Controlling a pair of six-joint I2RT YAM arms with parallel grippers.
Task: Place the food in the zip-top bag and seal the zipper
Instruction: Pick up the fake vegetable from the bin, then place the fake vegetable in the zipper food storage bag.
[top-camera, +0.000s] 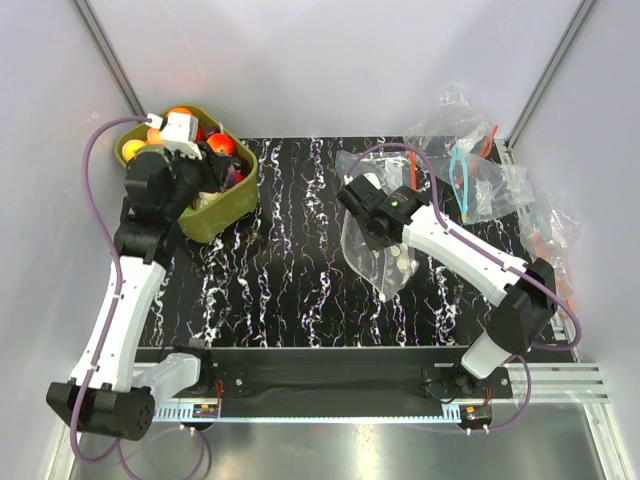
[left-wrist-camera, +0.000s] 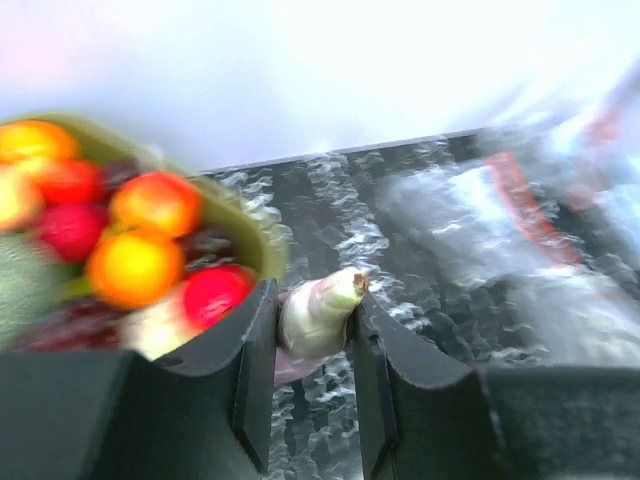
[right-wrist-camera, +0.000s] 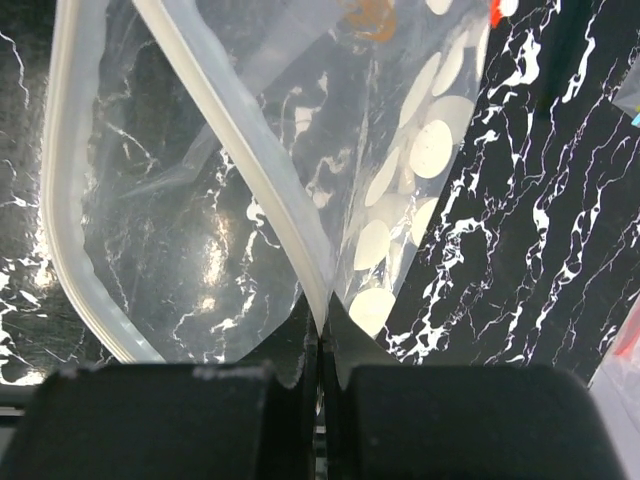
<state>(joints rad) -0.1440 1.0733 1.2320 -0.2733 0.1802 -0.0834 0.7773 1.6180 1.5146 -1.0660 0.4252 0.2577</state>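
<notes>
Pick-up step here, folks: the left end effector (left-wrist-camera: 314, 300) is clamped about a third open on a purple eggplant, pale at the stem end with a brown tip, one finger on each flank. It sits right at the rim of the olive tub (left-wrist-camera: 252, 228) in the far-left corner of the counter (top-camera: 290, 265), and the rest of the food (left-wrist-camera: 135, 265), orange and red pieces, is piled in the tub. Across the way, the right end effector (right-wrist-camera: 320, 322) is fully closed, pinching the zipper (right-wrist-camera: 240, 150) of the zip-top bag (top-camera: 378, 258), which lies right of the counter's middle, well apart from the tub. The bag's mouth gapes, one lip held and the other looping wide to the left in the right wrist view. A heap of other clear bags (top-camera: 470, 170) sits in the far-right corner. The held piece runs lengthwise out from between the fingers, brown tip pointing back toward the wrist, across the counter. The bag's long axis runs from the held mouth, on the left side, toward the right and far side. Next, I'd say, comes a carry across to that opening, blunt end first, lined up with the gap. The thin lip could fold shut if it's nudged, and the left wrist view is blurred, so the grip's depth is hard to judge.
</notes>
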